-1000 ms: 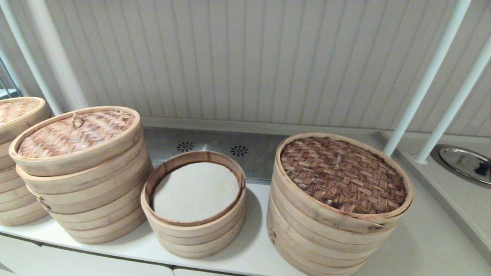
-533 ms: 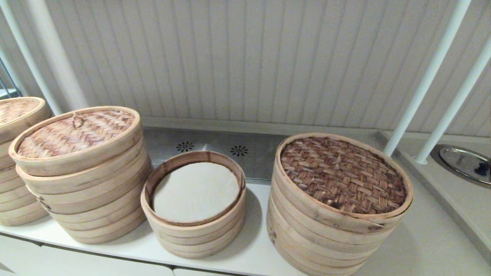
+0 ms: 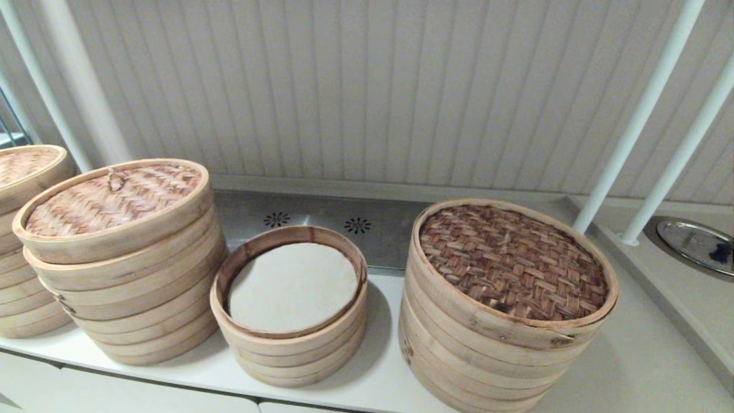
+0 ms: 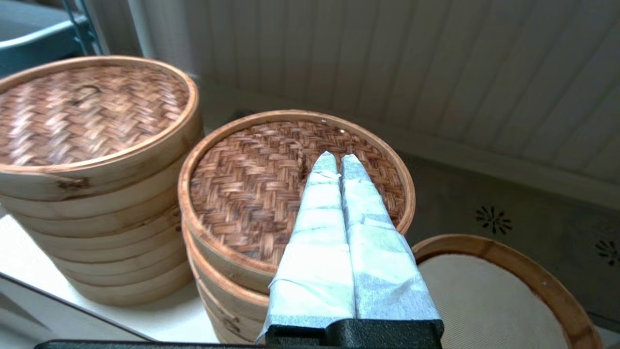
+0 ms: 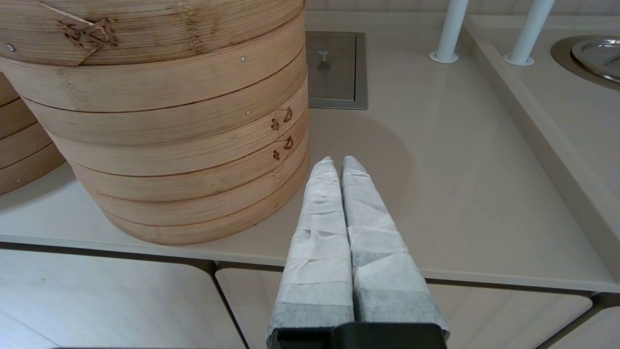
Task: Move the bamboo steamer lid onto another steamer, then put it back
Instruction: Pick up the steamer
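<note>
The bamboo steamer lid (image 3: 109, 201), dark reddish-brown weave with a small loop, lies slightly tilted on the medium-wide steamer stack (image 3: 143, 310), whose own top is hidden under it. In the left wrist view the lid (image 4: 252, 189) is behind my left gripper (image 4: 335, 159), which is shut with nothing between its fingers. The narrowest stack (image 3: 292, 350) stands uncovered, showing a white cloth liner (image 3: 292, 287). My right gripper (image 5: 336, 161) is shut and empty, low over the counter's front edge beside the widest stack (image 5: 169, 135). Neither arm shows in the head view.
The widest stack with dark-brown weave (image 3: 510, 258) stands at the right. Another lidded stack (image 3: 23, 166) sits at the far left. Two white posts (image 3: 636, 120) rise at the back right near a round metal dish (image 3: 694, 244). A perforated metal plate (image 3: 321, 221) lies behind the open stack.
</note>
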Available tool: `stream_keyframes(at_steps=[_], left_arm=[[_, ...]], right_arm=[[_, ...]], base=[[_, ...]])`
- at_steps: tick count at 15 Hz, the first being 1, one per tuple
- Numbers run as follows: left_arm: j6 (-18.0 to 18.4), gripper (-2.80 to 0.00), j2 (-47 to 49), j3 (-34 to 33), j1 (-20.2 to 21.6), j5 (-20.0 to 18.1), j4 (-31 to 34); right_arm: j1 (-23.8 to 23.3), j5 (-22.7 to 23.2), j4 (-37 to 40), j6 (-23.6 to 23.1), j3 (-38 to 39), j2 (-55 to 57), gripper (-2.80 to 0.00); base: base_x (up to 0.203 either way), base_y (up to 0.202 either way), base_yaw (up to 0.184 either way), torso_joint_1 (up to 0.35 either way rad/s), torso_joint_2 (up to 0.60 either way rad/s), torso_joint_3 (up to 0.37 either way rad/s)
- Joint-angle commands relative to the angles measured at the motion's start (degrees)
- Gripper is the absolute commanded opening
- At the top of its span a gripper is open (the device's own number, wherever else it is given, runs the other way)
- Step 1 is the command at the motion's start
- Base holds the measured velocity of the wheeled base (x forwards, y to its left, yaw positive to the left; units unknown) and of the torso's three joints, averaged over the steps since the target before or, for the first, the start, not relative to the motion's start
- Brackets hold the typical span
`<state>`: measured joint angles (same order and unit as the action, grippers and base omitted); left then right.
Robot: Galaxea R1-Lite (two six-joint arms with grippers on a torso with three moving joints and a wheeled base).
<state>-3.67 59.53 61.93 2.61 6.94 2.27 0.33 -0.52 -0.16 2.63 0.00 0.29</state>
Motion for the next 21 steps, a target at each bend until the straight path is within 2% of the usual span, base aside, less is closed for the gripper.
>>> stream_keyframes(at_steps=[1,8,12,16,17,21], left_arm=[[-0.2,-2.80,5.4,4.0,0.0,0.0,1.6],[-4.2,-2.80,19.6,18.7,0.1,0.5,13.7],[-5.2,-2.80,27.0,23.8,1.7,-1.2,16.9],[-5.0,-2.80,31.4,26.0,2.0,-1.3,17.8],[-5.1,0.00,32.9,26.3,2.7,-1.1,17.6],[-5.1,0.00,35.5,27.6,3.9,-1.5,17.8]], right_arm=[[0.0,0.0,0.0,0.0,0.2,0.0,-2.80],[0.0,0.0,0.0,0.0,0.2,0.0,-2.80],[0.0,0.0,0.0,0.0,0.2,0.0,-2.80],[0.0,0.0,0.0,0.0,0.2,0.0,-2.80],[0.0,0.0,0.0,0.0,0.2,0.0,-2.80],[0.0,0.0,0.0,0.0,0.2,0.0,-2.80]], base=[[0.000,0.000,0.000,0.000,0.00,0.000],[0.000,0.000,0.000,0.000,0.00,0.000],[0.000,0.000,0.000,0.000,0.00,0.000],[0.000,0.000,0.000,0.000,0.00,0.000],[0.000,0.000,0.000,0.000,0.00,0.000],[0.000,0.000,0.000,0.000,0.00,0.000]])
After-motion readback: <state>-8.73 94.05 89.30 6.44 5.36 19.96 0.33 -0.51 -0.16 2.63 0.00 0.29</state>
